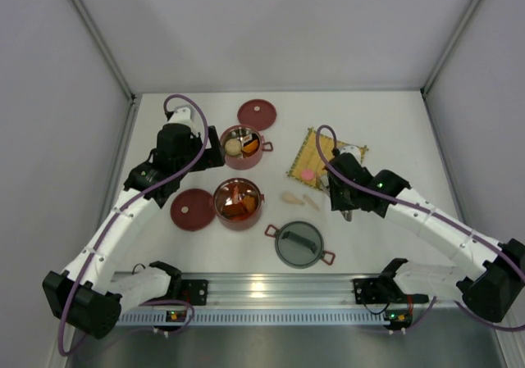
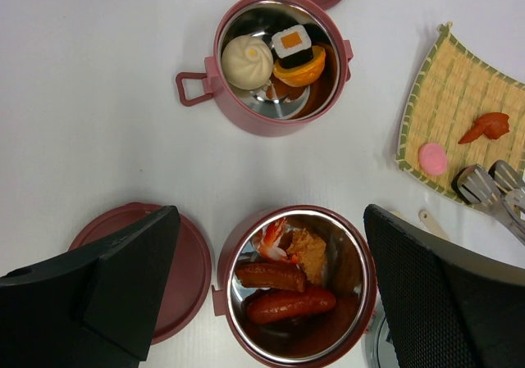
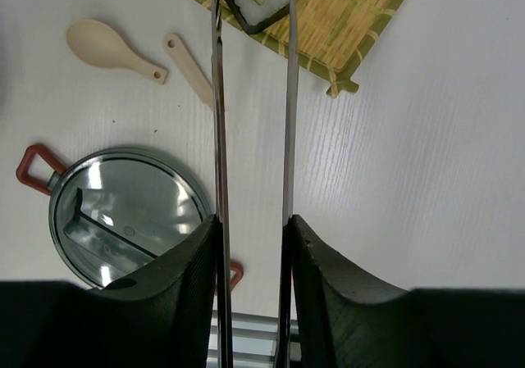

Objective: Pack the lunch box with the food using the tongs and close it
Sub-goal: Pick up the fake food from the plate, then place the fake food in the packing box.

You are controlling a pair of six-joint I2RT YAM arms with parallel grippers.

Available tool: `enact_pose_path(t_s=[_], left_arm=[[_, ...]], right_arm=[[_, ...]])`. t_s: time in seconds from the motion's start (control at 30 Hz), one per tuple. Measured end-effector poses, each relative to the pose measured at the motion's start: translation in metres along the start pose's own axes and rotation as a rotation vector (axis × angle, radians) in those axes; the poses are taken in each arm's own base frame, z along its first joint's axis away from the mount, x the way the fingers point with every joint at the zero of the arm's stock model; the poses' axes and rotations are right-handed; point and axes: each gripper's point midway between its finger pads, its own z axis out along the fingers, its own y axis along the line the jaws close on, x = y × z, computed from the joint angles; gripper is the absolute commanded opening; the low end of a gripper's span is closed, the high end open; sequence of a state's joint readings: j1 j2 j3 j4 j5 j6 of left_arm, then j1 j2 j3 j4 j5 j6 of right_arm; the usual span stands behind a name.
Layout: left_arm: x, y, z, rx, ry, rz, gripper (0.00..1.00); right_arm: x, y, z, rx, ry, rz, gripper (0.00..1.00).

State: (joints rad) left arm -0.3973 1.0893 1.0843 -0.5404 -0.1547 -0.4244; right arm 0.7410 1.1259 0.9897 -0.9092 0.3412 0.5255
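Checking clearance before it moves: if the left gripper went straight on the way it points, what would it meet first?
Probably the farther lunch box bowl with the bun and sushi, ahead of the left gripper's open fingers; depth is unclear.

The tongs (image 3: 289,138) are shiny metal, the mat (image 2: 467,97) rough weave, the lunch box (image 2: 262,127) steel-lined
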Motion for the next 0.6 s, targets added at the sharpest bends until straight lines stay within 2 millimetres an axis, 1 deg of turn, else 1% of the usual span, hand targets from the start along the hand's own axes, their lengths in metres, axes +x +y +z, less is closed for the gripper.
enact_pose_path(t_s=[0.1, 0.2, 0.33, 0.43, 0.6], left_arm=[[0.000, 0.000, 0.000, 0.000, 0.000, 0.000, 0.99], [0.000, 0.000, 0.000, 0.000, 0.000, 0.000, 0.99], [0.000, 0.000, 0.000, -0.001, 0.000, 0.000, 0.99], [0.000, 0.000, 0.000, -0.001, 0.000, 0.000, 0.99], [0.000, 0.000, 0.000, -0.002, 0.000, 0.000, 0.99]], right_arm=[[-0.004, 0.000, -0.005, 0.000, -0.008, 0.002, 0.26], [-0.018, 0.002, -0.014, -0.011, -0.041, 0.009, 0.26], [-0.047, 0.009, -0.029, -0.036, -0.105, 0.021, 0.25], [-0.072, 0.020, -0.038, -0.060, -0.145, 0.022, 0.25], [-0.117, 0.052, -0.041, -0.124, -0.179, 0.006, 0.24]])
